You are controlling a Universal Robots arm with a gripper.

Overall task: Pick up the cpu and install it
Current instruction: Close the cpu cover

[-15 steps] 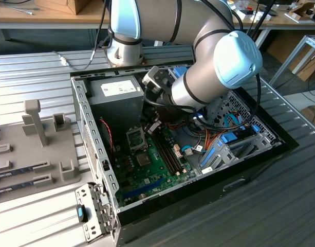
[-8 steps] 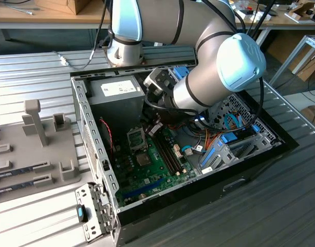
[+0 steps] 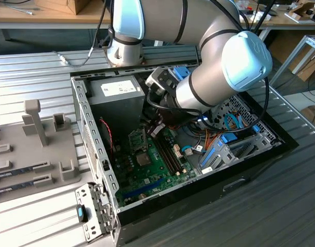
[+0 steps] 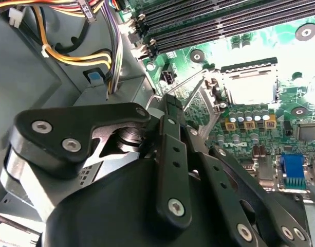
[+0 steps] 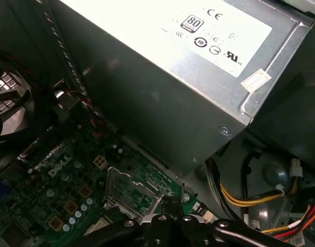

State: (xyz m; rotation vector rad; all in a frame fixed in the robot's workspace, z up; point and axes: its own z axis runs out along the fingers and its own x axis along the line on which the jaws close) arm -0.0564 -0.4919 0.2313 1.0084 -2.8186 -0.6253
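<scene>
Finds the open computer case [image 3: 95, 149] holding the grey power supply [image 3: 117, 92] in its far corner. Reaches into the case with the grey robot arm [image 3: 219, 72], on the exterior view's right of the power supply. Places the green motherboard [image 3: 147, 164] flat on the case floor, at the foot of the power supply. Hangs the gripper [image 4: 169, 103] low over that board, near the power supply; the claw is clenched on nothing. Shows, in the second wrist view, the processor socket [image 4: 248, 64] just beyond the gripper, with its metal retaining frame [image 4: 201, 95] swung up. Shows a pale square [image 4: 248, 88] seated in that socket; cannot tell whether this is the cpu.
</scene>
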